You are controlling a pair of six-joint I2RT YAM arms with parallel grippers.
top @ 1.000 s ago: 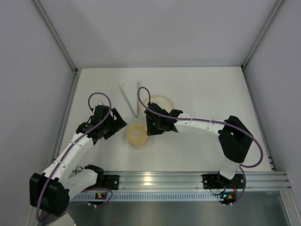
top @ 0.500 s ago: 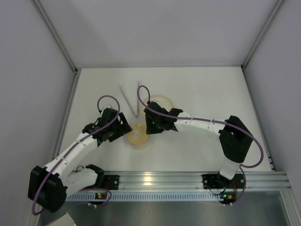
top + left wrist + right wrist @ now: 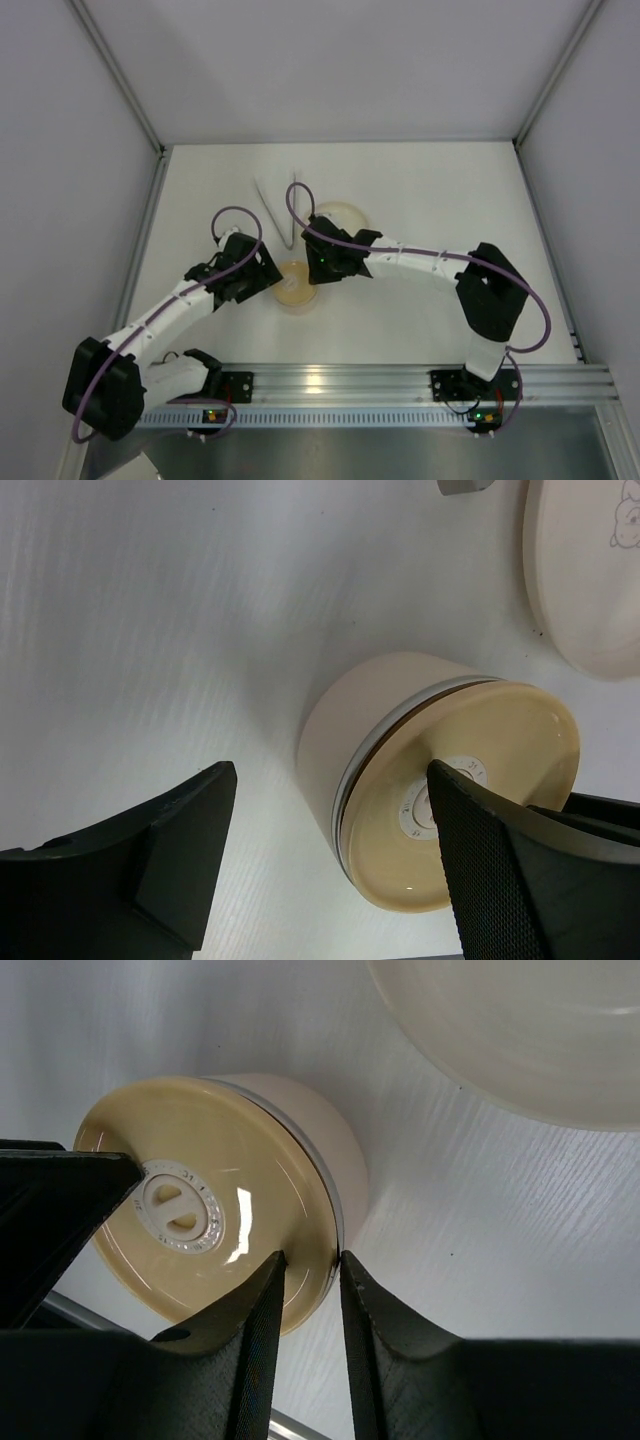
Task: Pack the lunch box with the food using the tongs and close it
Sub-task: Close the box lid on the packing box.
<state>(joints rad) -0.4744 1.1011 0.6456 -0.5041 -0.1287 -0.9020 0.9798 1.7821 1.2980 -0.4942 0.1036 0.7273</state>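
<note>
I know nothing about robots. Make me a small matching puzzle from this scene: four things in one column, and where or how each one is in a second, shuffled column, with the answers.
Things
1. tan lid
2. tongs
3. cream plate
4. left gripper

States
A. open, one finger over the lid, the other beside the lunch box
B. lying on the table, held by nothing
C. sitting on the lunch box, rim next to the right gripper
D. partly hidden under the right arm in the top view

Pairs: 1-C, 2-B, 3-D, 4-A
</note>
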